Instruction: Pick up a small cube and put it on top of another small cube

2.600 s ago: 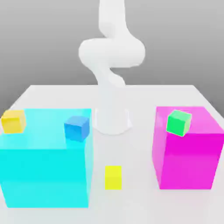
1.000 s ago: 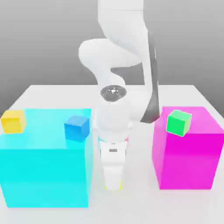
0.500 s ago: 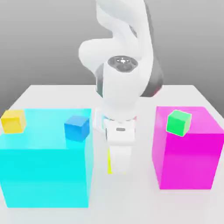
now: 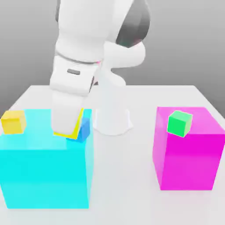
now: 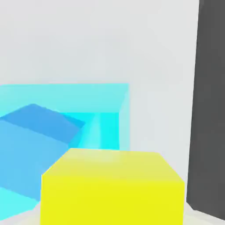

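**Operator:** Report the change over the last second.

**Technician:** The pincer [image 4: 67,130] has risen from the bench [image 4: 132,176], where it stood low between the two large blocks, and swung toward the exterior view's left. It now hangs over the cyan block [image 4: 44,176]. The lemon-yellow cube [image 4: 74,130] has left the bench with it; the pincer is pinching that cube, which shows as a yellow edge below the fingers.

**Operator:** Position relative to the target?

**Technician:** The lemon-yellow cube sits just beside and partly in front of the blue cube [image 4: 84,129] on the cyan block's top. In the hand view, the blue cube [image 5: 30,149] lies off to one side of the lemon-yellow cube [image 5: 112,189], not under it.

**Operator:** Consequence?

**Technician:** Pick-up is complete. Judged remaining: centre over the blue cube, lower, release.
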Robot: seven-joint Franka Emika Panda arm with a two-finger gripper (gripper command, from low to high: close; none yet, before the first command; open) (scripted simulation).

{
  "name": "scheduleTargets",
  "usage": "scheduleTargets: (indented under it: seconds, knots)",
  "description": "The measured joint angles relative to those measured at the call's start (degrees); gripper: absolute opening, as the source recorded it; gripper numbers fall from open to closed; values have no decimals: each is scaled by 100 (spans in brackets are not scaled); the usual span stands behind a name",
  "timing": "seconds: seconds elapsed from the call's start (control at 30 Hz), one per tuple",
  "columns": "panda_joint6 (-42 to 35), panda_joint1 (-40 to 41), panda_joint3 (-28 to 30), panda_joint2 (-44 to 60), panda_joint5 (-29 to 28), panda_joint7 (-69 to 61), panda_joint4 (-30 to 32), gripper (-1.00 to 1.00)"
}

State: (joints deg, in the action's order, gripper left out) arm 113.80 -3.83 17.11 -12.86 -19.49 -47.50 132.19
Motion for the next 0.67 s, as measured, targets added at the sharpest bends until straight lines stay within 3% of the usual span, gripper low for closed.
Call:
scheduleTargets:
  seconds: [0.2, 0.33, 0.47, 0.5, 0.67]
  knots:
    - [-336, 409, 776, -555, 216, -1320, -94, -100]
    - [-31, 533, 1316, -905, 510, -2086, 205, -100]
    - [777, 537, 1659, -723, 624, -2378, 714, -100]
    - [1008, 529, 1717, -627, 639, -2407, 850, 100]
    - [1007, 529, 1717, -627, 638, -2407, 850, 100]
